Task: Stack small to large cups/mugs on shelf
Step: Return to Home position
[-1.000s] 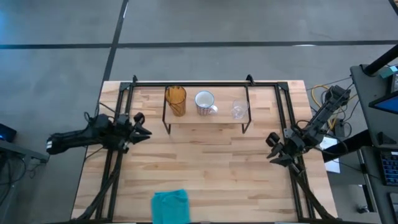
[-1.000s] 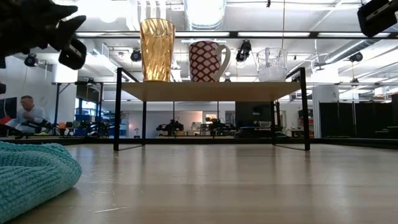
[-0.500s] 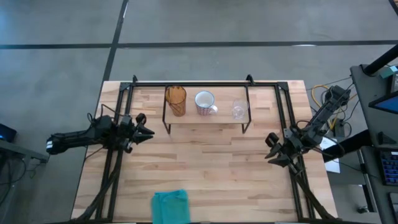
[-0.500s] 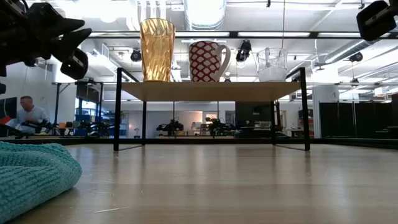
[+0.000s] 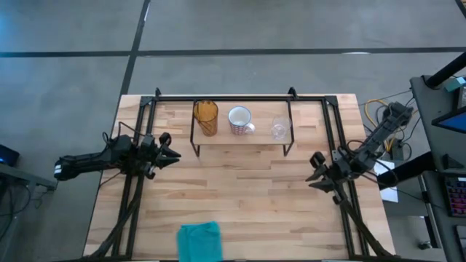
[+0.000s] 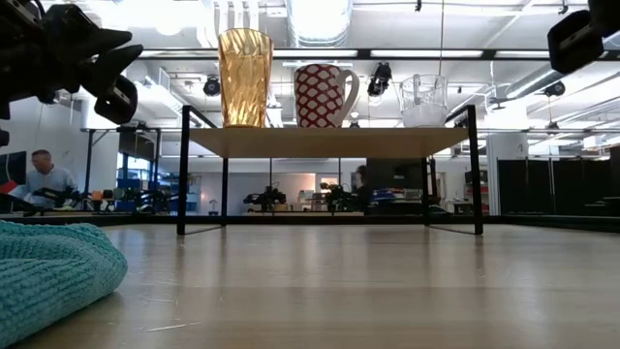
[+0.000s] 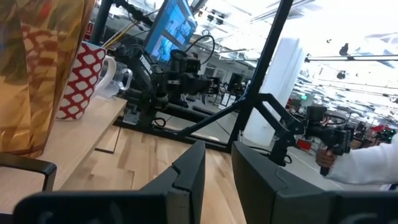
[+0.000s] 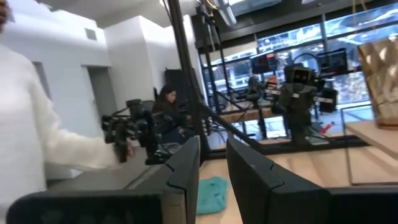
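The shelf (image 5: 240,140) stands at the table's far middle on black wire legs. On its board stand an amber ribbed tumbler (image 5: 206,116) at the left, a white mug with a red pattern (image 5: 239,119) in the middle, and a small clear glass (image 5: 279,128) at the right. They also show in the low view: the tumbler (image 6: 243,78), the mug (image 6: 323,95) and the glass (image 6: 423,101). My left gripper (image 5: 172,154) hovers left of the shelf, empty, its fingers narrowly apart (image 7: 217,171). My right gripper (image 5: 313,173) hovers right of the shelf and nearer, empty, its fingers narrowly apart (image 8: 212,168).
A teal cloth (image 5: 199,240) lies at the table's near edge, left of the middle. A black frame (image 5: 240,97) runs round the table's far edge and sides. People show in the room beyond, one with a white sleeve (image 8: 37,124).
My left gripper has come a little lower and a little toward the shelf, then kept still. My right gripper has moved slightly down and toward the table's middle. The cups and the shelf have stayed where they were.
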`<state>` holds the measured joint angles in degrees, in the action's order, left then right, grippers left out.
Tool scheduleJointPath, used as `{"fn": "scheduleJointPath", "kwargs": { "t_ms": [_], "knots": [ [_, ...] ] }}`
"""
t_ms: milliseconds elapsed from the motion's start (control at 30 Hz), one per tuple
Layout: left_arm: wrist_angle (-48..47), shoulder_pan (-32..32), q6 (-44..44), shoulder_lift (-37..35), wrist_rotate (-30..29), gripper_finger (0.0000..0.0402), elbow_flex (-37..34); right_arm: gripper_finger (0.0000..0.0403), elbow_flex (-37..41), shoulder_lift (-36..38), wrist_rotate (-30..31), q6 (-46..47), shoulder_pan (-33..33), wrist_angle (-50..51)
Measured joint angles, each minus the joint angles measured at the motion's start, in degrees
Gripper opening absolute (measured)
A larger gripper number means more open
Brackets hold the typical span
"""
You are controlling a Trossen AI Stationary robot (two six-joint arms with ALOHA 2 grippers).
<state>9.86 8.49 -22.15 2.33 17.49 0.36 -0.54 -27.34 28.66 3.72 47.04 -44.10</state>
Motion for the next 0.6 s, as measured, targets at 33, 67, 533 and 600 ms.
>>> {"fn": "scheduleJointPath", "kwargs": {
  "t_ms": [33, 67, 533, 600],
  "knots": [
    [0.0, 0.0, 0.0, 0.0, 0.0, 0.0066, 0.0, 0.0077, 0.0, 0.2, 0.0, -0.1, -0.5, 0.6],
    [0.0, 0.0, 0.0, 0.0, 0.0, 0.0066, 0.0, 0.0077, 0.0, 0.4, 0.0, 0.0, -1.1, 1.3],
    [0.0, 0.0, 0.0, 0.0, 0.0, 0.0066, -0.1, 0.0077, 0.0, 3.7, -0.5, -5.9, -6.4, 4.7],
    [0.0, 0.0, 0.0, 0.0, 0.0, 0.0066, -0.1, 0.0077, 0.0, 4.3, -0.5, -7.2, -6.5, 4.7]
  ]
}}
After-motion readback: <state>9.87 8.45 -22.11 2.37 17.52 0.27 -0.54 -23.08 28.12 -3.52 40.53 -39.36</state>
